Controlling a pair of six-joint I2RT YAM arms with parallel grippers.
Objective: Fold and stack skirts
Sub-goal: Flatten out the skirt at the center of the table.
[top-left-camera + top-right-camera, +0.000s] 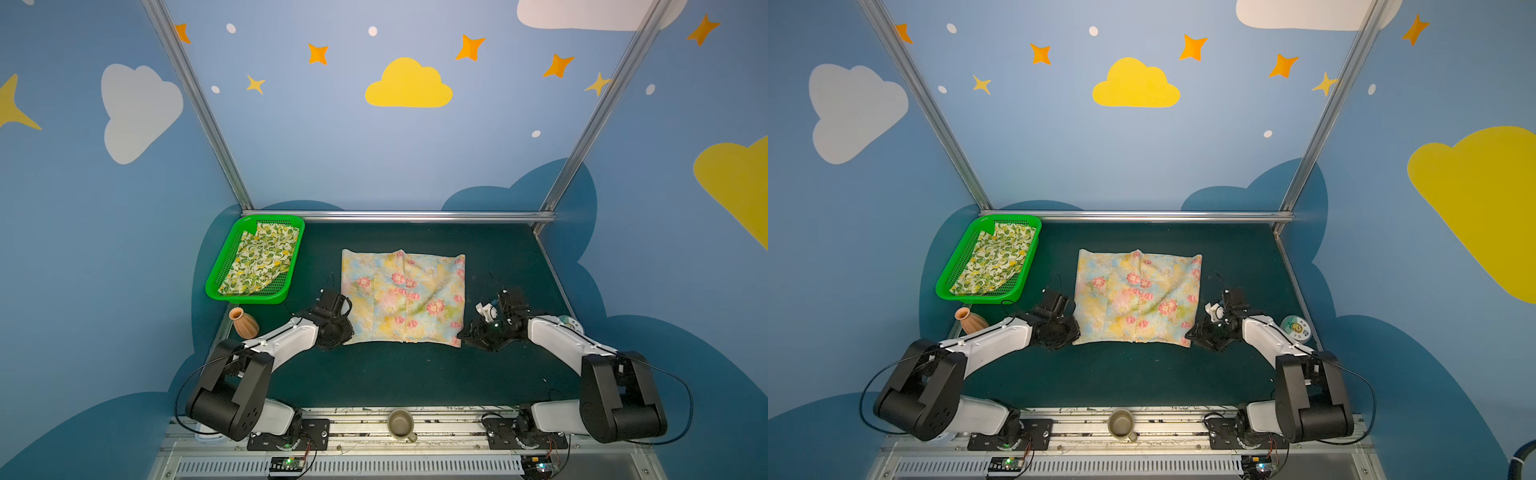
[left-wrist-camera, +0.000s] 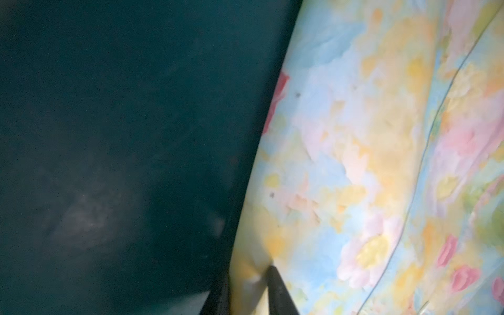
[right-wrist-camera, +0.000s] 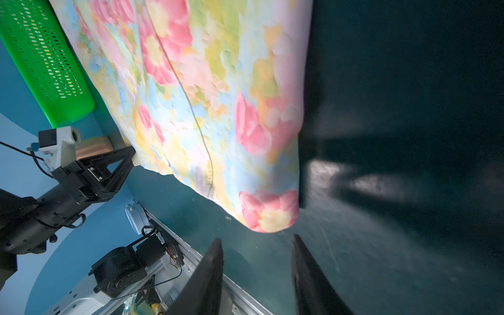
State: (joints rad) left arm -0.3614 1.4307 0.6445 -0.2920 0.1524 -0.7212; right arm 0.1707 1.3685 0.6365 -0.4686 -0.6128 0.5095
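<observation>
Jaws of our left gripper were closing on a corner of the flowered skirt, on the side toward the green basket. Our right gripper stood with jaws apart, just short of a corner on the side away from the basket. The flowered skirt lay spread flat beside the basket; the lemon skirt lay inside it.

Both top views look steeply down from high at the near edge over the whole counter. Wrist views sit low, sharing the floral skirt; the left one, blurred, seems nearest.
</observation>
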